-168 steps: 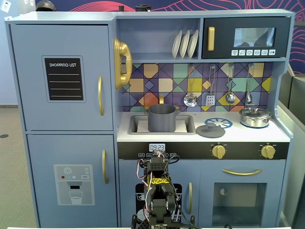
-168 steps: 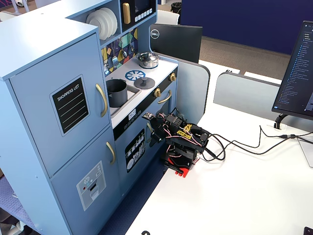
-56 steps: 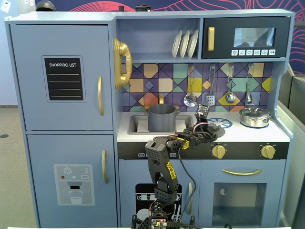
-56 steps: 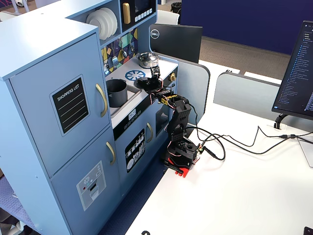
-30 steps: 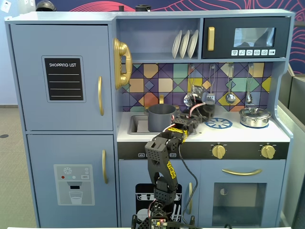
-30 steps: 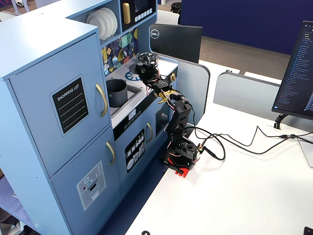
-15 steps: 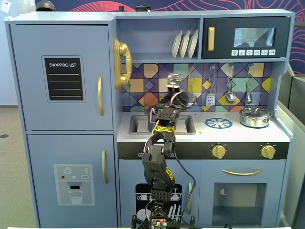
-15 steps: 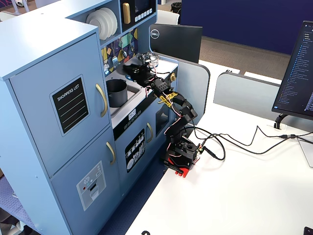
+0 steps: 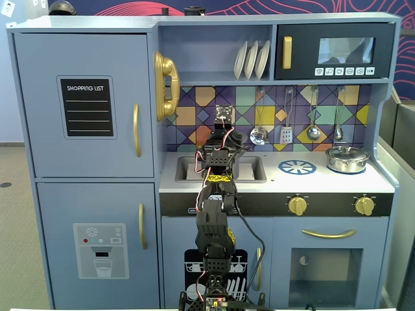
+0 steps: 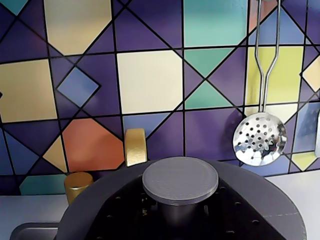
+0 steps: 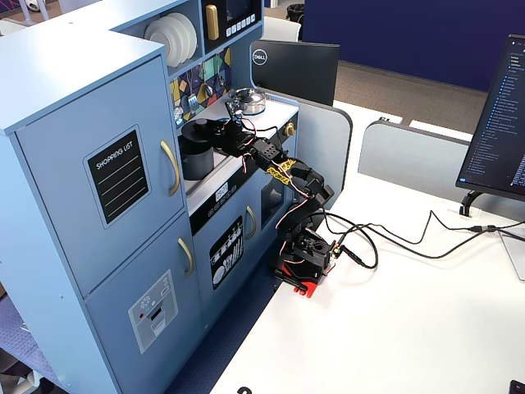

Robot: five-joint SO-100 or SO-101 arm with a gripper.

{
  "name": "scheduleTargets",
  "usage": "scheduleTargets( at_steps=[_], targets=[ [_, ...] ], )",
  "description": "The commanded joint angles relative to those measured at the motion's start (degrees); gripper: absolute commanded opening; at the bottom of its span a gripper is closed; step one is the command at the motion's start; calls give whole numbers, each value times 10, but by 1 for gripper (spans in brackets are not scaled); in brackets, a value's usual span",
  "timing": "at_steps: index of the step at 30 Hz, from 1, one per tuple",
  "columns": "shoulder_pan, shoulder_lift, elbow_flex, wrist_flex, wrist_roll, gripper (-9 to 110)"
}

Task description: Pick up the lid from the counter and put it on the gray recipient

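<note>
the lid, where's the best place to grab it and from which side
Grip the small round knob at the centre of the lid. It stands up on a short stem above the flat dark top, giving the fingers something to close around. Probably come straight down from above: in the wrist view the lid looks level, and the tiled wall with the hanging skimmer stands close behind.

Lid (image 10: 180,180) on gray recipient (image 11: 197,152), in sink (image 9: 256,170).

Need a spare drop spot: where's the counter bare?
Free: the burner circle patch between sink and silver pot, plus the strip in front of that pot. Crowded: sink side, where arm and gray pot sit.
</note>
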Motion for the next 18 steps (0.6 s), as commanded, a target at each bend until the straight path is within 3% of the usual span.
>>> scheduleTargets(
  at_steps=[1, 18],
  targets=[
    [-15, 8, -10, -31, -9, 0],
    [-38, -48, 23, -96, -16, 0]
  ],
)
